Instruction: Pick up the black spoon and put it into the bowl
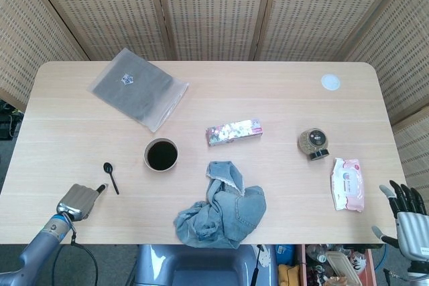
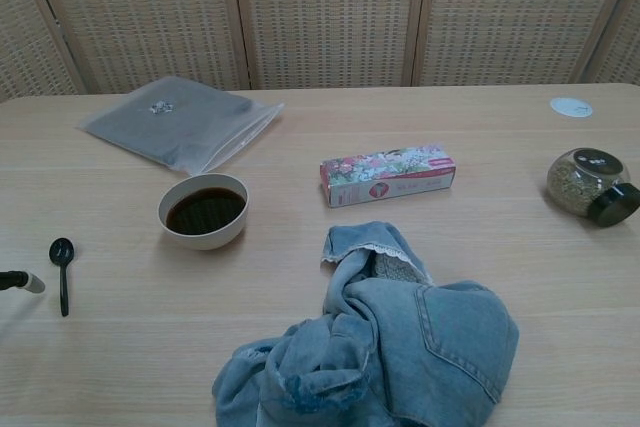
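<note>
At the table's (image 1: pixel 281 98) near left corner, the left hand (image 1: pixel 78 200) lies low, most fingers curled in, one extended fingertip (image 2: pixel 32 284) pointing at the black spoon (image 1: pixel 110 177); it holds nothing. The spoon lies flat just beside that fingertip, apart from it, handle toward the near edge. The bowl (image 1: pixel 161 155), holding dark liquid, sits near, to the right. The right hand (image 1: pixel 405 209) hangs off the near right corner, fingers spread, empty. Judgement: pinch the thin handle mid-length, lift level, clear the rim, and lower gently to avoid splashing.

The left hand (image 1: pixel 79 200) is ribbed silver metal on a grey-blue arm; the right hand (image 1: pixel 406 211) has black fingers.
</note>
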Action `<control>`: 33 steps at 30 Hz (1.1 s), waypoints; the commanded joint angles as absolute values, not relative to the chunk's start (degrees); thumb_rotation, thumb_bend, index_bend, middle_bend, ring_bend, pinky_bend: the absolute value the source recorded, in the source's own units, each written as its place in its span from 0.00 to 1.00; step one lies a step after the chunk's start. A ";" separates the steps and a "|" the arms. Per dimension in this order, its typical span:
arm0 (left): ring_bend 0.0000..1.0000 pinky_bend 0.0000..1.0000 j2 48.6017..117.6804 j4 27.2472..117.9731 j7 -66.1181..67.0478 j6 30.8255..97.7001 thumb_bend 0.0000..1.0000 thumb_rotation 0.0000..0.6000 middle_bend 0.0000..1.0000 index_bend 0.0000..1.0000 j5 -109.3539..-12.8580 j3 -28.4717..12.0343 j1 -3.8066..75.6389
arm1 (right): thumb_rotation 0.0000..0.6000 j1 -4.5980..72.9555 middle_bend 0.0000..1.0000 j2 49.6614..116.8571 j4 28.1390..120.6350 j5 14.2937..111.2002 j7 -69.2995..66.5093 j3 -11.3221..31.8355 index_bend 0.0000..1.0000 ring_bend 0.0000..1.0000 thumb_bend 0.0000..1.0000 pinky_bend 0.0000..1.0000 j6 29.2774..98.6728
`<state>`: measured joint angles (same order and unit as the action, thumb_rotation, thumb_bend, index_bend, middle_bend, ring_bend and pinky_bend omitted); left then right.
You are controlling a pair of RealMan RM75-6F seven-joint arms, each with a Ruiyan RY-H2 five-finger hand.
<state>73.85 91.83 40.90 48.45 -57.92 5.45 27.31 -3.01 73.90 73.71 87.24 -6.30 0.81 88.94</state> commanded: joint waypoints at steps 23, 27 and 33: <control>0.75 0.65 78.58 89.99 42.63 49.35 0.70 1.00 0.83 0.07 -52.83 5.06 33.04 | 1.00 -3.31 0.14 73.91 72.85 86.58 -7.17 0.94 0.17 0.00 0.21 0.00 88.20; 0.75 0.65 79.19 89.61 43.18 49.52 0.70 1.00 0.83 0.06 -51.76 4.67 34.06 | 1.00 -3.48 0.14 73.93 72.51 86.35 -7.57 1.02 0.17 0.00 0.21 0.00 88.24; 0.75 0.65 80.25 88.37 44.34 49.19 0.70 1.00 0.83 0.04 -49.38 4.17 35.69 | 1.00 -3.78 0.14 73.95 72.16 86.27 -8.07 1.00 0.17 0.00 0.21 0.00 88.50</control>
<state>79.96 88.71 44.08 49.30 -49.88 4.37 35.29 -3.77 73.95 72.17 86.28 -8.06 0.99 88.50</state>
